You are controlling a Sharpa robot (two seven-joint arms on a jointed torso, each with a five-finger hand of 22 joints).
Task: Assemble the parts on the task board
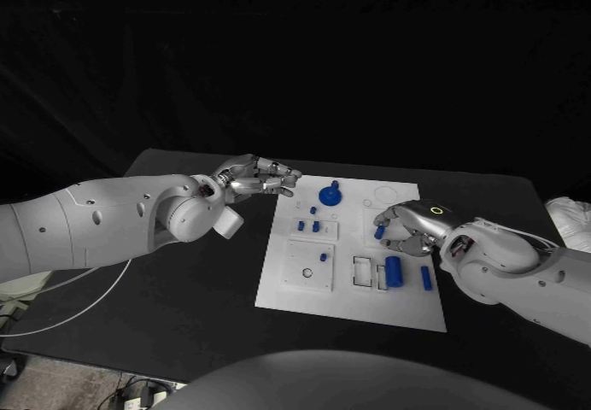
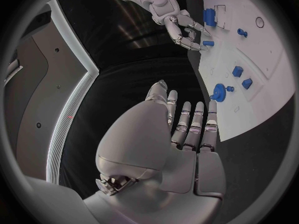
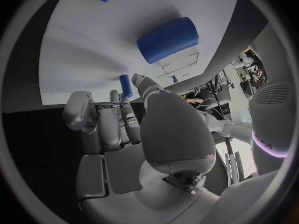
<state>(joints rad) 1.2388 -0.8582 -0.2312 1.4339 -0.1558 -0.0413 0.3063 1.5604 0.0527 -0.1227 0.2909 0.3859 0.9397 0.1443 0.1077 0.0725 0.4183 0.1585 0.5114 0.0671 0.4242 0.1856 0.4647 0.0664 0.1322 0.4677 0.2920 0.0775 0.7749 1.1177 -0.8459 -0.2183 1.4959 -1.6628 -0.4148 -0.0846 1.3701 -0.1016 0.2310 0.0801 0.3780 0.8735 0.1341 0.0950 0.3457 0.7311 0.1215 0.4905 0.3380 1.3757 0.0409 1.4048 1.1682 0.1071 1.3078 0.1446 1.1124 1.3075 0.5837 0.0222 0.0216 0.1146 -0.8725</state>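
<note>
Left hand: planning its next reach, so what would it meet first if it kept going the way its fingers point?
Probably the blue gear-shaped part on the white task board; the left hand points there, though depth is unclear.

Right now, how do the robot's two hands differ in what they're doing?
The right hand reaches for a small blue peg over the right side of the task board; the left hand holds nothing. The right hand's fingers are curled in toward the peg; the left hand's fingers are apart. The left hand hovers at the board's far left corner, mostly over the black table. Both are silver hands on white arms.
</note>
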